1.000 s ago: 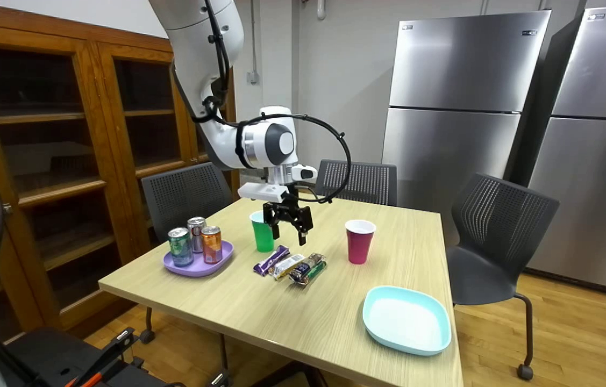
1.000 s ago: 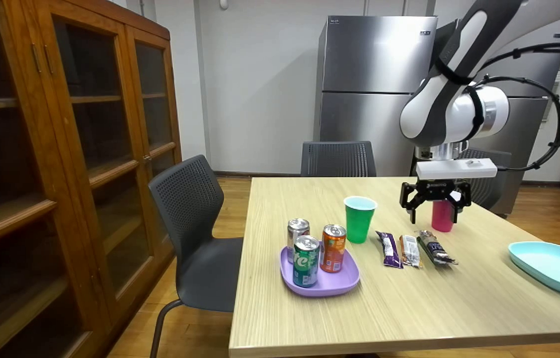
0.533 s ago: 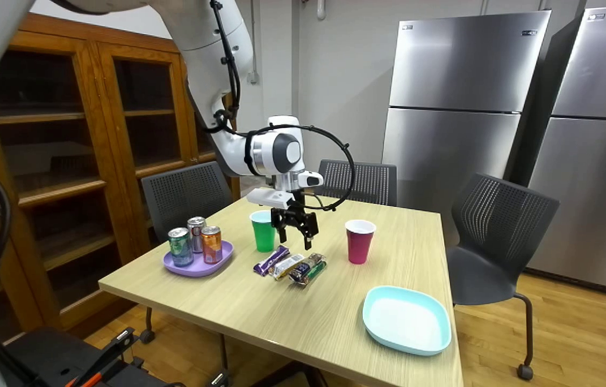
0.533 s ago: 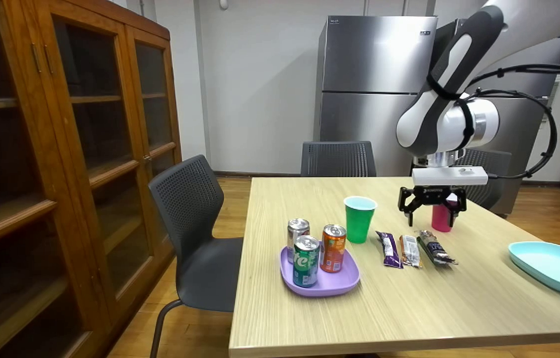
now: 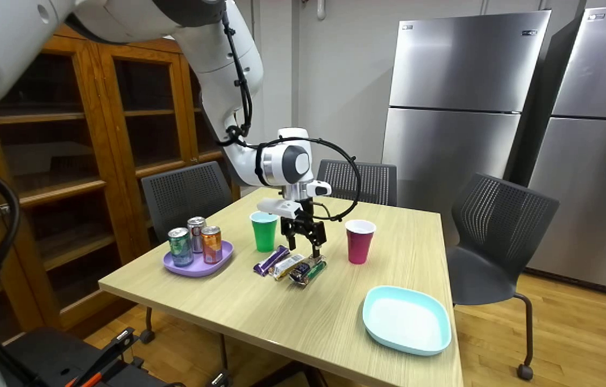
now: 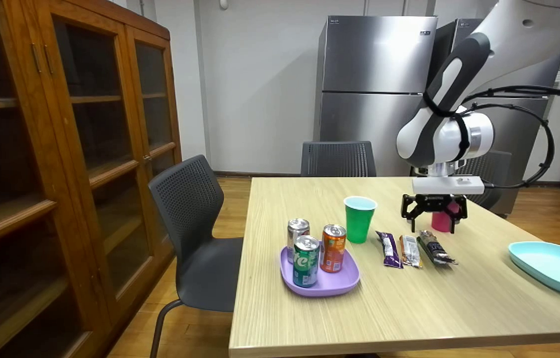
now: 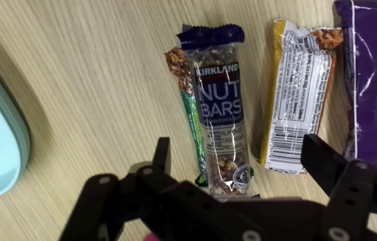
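Approach step, apparently: the gripper (image 6: 433, 228), empty with jaws spread, hangs above the Kirkland nut bar (image 7: 222, 107), lying below, between them; grasping would call for descent clear of the yellow-edged snack bar (image 7: 298, 90).

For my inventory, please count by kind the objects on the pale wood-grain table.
Green, silver and orange cylindrical metal cans: 3
Green and magenta tapered plastic cups: 2
Visible purple, white, navy-labelled and green oblong wrapped bars: 4
Lilac and aqua rounded plastic trays: 2
Total: 11
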Available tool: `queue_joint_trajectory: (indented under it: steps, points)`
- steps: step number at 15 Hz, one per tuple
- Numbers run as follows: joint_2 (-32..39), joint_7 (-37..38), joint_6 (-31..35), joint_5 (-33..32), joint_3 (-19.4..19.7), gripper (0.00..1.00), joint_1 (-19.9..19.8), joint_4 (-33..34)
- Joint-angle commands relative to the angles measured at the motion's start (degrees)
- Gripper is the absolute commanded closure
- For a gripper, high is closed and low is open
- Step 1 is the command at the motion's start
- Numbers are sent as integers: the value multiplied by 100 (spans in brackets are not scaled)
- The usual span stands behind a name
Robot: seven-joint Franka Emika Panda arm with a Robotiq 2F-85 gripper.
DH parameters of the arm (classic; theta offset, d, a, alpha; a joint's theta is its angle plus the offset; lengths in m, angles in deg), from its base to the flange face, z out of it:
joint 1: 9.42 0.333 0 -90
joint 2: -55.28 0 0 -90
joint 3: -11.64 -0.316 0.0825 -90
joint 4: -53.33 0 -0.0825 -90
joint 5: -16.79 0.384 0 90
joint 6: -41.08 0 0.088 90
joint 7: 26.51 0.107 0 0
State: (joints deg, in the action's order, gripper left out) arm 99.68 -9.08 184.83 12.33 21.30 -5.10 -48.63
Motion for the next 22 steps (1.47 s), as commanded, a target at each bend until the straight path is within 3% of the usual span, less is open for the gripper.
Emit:
queue_joint_trajectory:
  steps: [1,13,14,16,22]
  points:
    - [295,142,-307,91,21,0,-45,434]
    - [683,330,-615,146,98,2,-60,865]
    - [688,332,-625,151,94,26,-65,880]
    - [696,341,-639,149,96,32,-63,902]
    - [697,362,-636,132,111,79,-45,903]
